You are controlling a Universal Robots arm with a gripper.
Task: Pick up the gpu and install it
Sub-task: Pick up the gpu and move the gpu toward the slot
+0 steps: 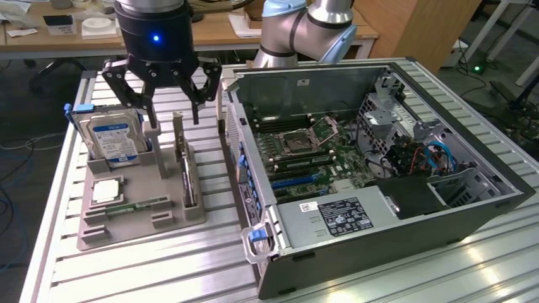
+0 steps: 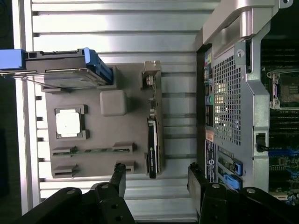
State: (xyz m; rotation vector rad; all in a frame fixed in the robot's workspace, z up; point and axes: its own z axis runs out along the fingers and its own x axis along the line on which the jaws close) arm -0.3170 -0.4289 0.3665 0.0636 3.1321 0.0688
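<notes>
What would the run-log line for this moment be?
end effector: open, above gray holder | gpu: on edge in holder, ungrasped | computer case: open, gpu not installed

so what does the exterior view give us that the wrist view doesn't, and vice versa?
Exterior view adds: the power supply with its label, the cabled drive bay, and the desk behind the arm. Wrist view adds: the case's perforated rear panel, seen at a slant from above. Shared: the open gripper above the grey tray, the gpu standing on edge in its slot, untouched, the hard drive, the CPU, and the motherboard socket.
</notes>
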